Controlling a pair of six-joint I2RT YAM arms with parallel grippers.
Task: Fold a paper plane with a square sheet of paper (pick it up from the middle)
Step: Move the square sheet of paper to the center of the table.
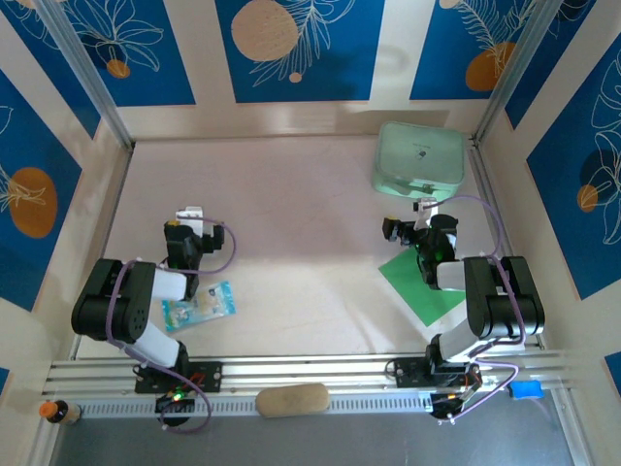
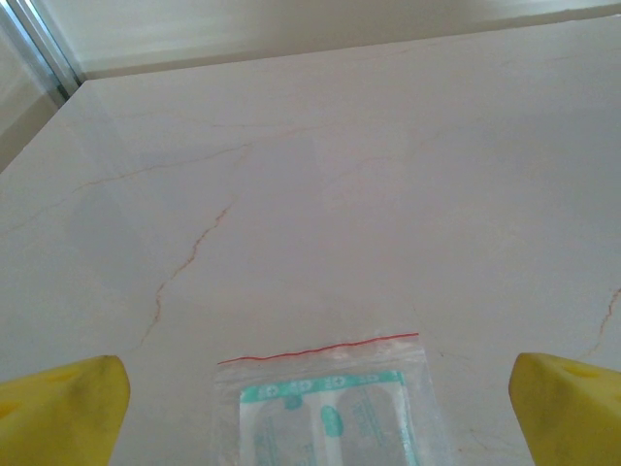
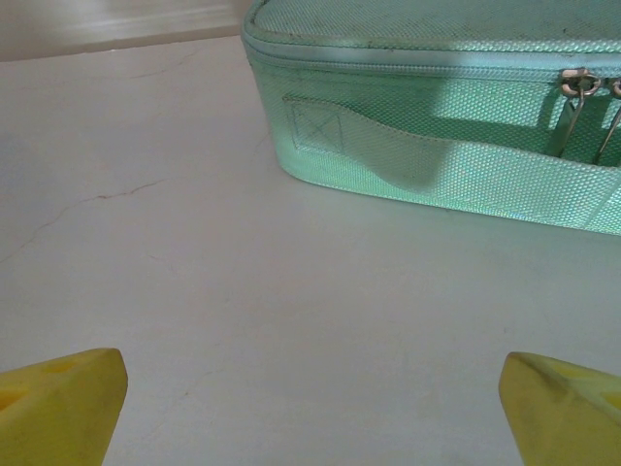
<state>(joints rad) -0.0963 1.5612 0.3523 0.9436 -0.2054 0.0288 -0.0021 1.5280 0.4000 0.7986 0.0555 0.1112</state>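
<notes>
**Ana:** Jaws of the left gripper (image 1: 187, 221) and the right gripper (image 1: 412, 229) both gape wide, with nothing between them. Is any fold made?

**Ben:** None that shows. The square sheet of paper (image 1: 412, 282) lies flat on the counter (image 1: 291, 204), on the near side of the mint case (image 1: 419, 157). One part is hidden under the right arm, so a crease there can't be ruled out. The paper plane is not yet begun. Lifting the sheet from its middle and every fold seem left to do.

**Ana:** What else is about?

**Ben:** The right gripper hangs between the mint case and the sheet, facing the case. A clear packet (image 1: 199, 308) with blue-green print lies well apart from the case, on the left arm's side.

**Ana:** Anything in the way?

**Ben:** Probably the right arm itself, which covers part of the sheet. The case is near the paper but not touching it.
</notes>
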